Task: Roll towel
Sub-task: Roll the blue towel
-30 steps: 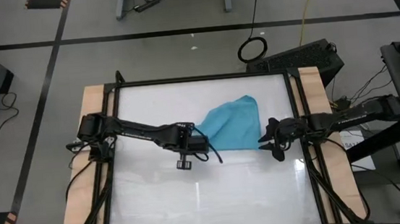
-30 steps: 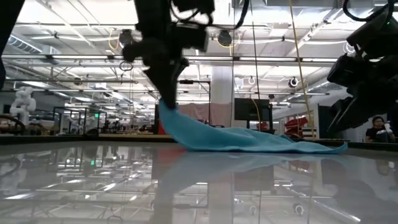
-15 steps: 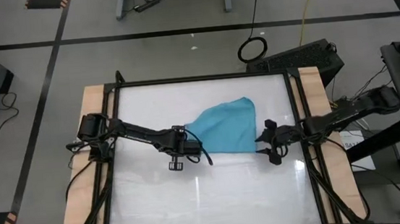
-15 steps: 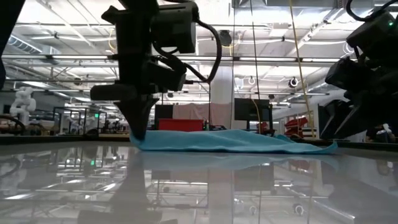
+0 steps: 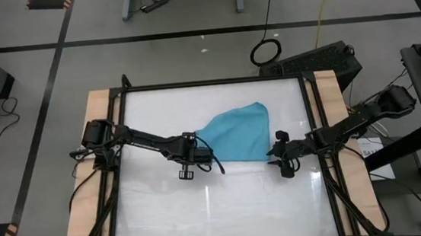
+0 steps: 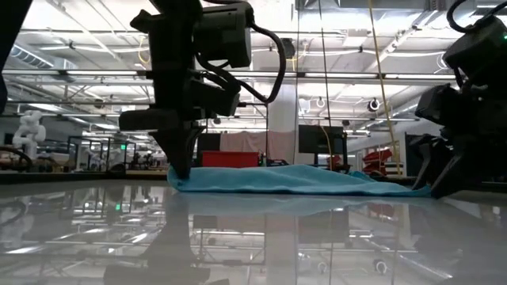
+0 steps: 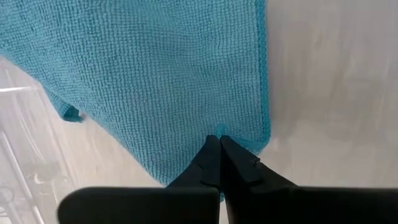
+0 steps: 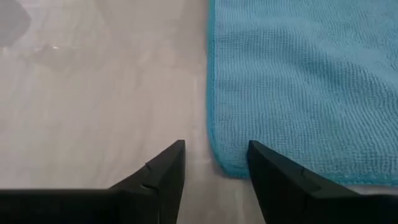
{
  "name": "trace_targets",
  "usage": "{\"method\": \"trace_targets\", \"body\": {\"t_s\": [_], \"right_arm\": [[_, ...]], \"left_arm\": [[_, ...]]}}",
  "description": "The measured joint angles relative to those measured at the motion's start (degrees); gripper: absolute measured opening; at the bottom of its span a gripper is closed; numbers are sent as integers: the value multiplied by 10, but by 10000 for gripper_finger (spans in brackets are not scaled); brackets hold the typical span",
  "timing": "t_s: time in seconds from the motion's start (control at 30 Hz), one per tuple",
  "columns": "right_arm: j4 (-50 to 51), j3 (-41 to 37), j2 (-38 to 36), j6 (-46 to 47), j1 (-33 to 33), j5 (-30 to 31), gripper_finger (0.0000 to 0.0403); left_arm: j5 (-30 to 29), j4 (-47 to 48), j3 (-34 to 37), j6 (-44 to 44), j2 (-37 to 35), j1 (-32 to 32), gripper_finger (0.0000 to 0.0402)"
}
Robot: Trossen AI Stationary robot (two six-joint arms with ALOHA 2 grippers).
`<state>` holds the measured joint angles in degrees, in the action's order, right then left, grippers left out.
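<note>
The turquoise towel [image 5: 236,135] lies spread flat on the white table, right of the middle; it also shows in the low view [image 6: 293,180]. My left gripper [image 5: 196,145] points down at the towel's left corner and is shut on it [image 7: 219,138]. My right gripper [image 5: 273,154] is open and low at the towel's near right corner [image 8: 227,165]. Its two fingers stand on either side of that corner without touching it. In the low view the right gripper [image 6: 434,187] stands at the towel's right end. My left gripper pinches the towel just inside its left corner [image 7: 217,129] between its two shut fingers. The fingers come from above, pointing down [image 6: 181,168]. One layer or several, I cannot tell. The pinched corner is down at the table and the towel lies flat and slack.
The table has a black frame and wooden side rails [image 5: 99,143]. Bare white table top [image 5: 218,209] lies on the near side of the towel and at the far left. Cables and a keyboard [image 5: 320,59] lie off the table's right side.
My left gripper has gone down and toward the table's left edge with the towel's corner. That corner was lifted and now lies at the table, and the towel is spread flatter. My right gripper has come down toward the towel's near right corner.
</note>
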<state>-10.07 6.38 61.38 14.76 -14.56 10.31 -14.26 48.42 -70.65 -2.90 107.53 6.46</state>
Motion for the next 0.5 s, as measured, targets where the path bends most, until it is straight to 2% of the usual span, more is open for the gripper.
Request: {"method": "trace_targets", "body": {"t_s": [0.13,0.23,0.5], "right_arm": [[-17,1,22,5,-2,19,164],[-25,3,33,6,-6,29,144],[-20,18,63,15,-6,31,15]], "left_arm": [[0,-1,0,0,0,0,3],[0,0,0,1,0,0,3],[-3,0,0,7,-1,0,4]]}}
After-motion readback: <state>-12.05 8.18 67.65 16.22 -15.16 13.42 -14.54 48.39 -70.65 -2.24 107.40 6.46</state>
